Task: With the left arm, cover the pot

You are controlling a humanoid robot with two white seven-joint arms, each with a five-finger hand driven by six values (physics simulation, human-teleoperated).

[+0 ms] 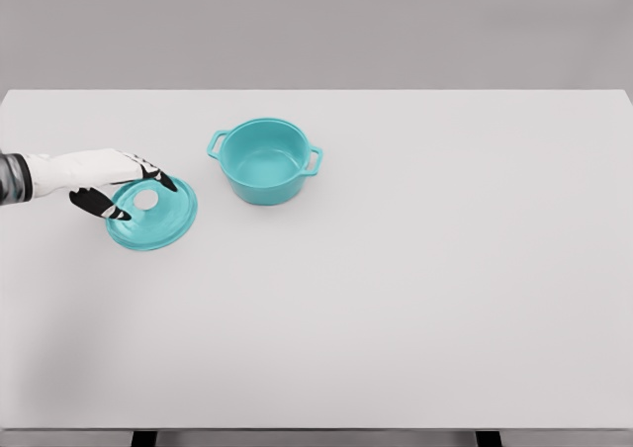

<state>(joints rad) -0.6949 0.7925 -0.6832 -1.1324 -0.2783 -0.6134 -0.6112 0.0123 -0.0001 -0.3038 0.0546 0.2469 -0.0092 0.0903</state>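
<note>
The left robot hand [127, 192] has its dark fingertips closing round the knob of the teal lid [153, 214], lying on the worktop [415, 289] just left of the open pot [265, 160]; a shallow pinch could slip and drop it.

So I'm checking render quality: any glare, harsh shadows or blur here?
Head view: flat, even light, no glare on the table; only faint soft shadows beside the pot and lid; edges slightly soft, nothing truly out of focus.
</note>
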